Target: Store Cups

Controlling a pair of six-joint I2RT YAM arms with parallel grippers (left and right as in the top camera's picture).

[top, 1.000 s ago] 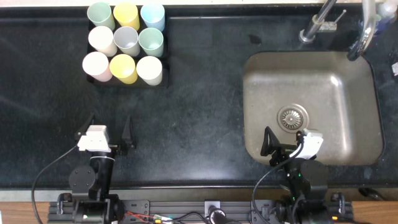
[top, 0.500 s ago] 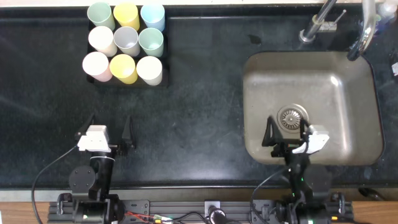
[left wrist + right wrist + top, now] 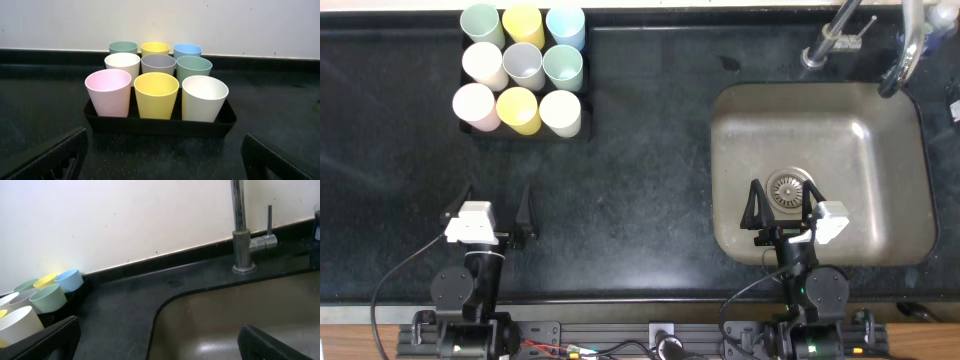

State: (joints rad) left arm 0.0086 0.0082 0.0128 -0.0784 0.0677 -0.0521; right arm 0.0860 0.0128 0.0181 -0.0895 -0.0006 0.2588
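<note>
My right gripper [image 3: 782, 203] has swung straighter over the sink [image 3: 880, 130], jaws spread; my left gripper [image 3: 494, 203] gapes too, facing the cups [image 3: 158, 64].

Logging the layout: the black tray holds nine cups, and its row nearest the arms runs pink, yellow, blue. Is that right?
Not quite. The tray holds nine cups, but the row nearest the arms runs pink cup, yellow cup, white cup; the blue cup stands in the back row. The left wrist view shows it.
</note>
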